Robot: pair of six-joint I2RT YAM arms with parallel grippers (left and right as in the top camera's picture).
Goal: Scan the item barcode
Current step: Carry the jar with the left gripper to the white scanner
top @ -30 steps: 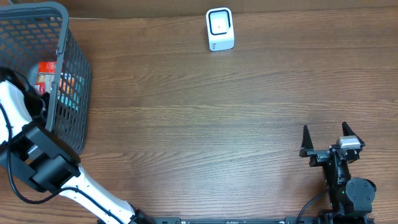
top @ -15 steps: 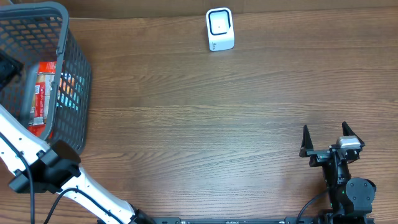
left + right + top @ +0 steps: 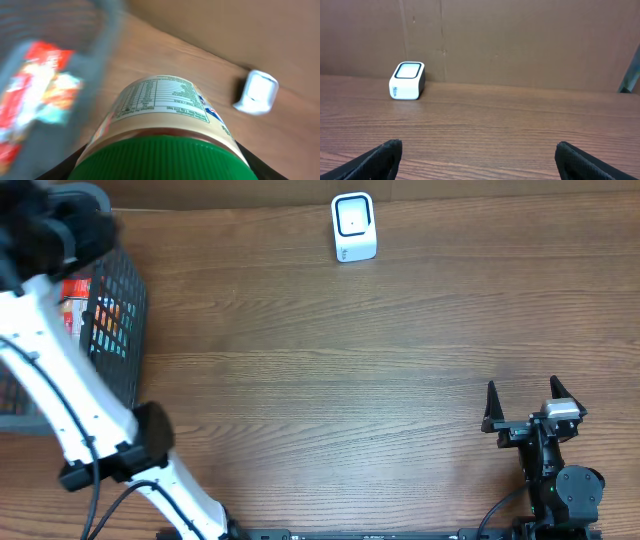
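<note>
So, overhead first: my left gripper (image 3: 50,232) was down inside the basket (image 3: 120,340) a second ago. It has since swung up and over the rim, blurred with motion, and I can't see the item beneath it from up here. The scanner (image 3: 354,227) sits well apart, off to that gripper's right. My right gripper (image 3: 522,398) hasn't moved.

On the left wrist camera the pick has clearly worked. The fingers (image 3: 62,172) are clamped either side of a jar (image 3: 165,112) with a green lid (image 3: 160,157). A red packet (image 3: 35,85) is left behind in the basket, below and left of the tool, and the scanner lies ahead to its right. Only the nutrition panel faces me and I can't see a barcode, so I expect to have to turn the jar on the way over.

On the right wrist camera the jaws are spread wide and empty, with the scanner ahead and left of them.
</note>
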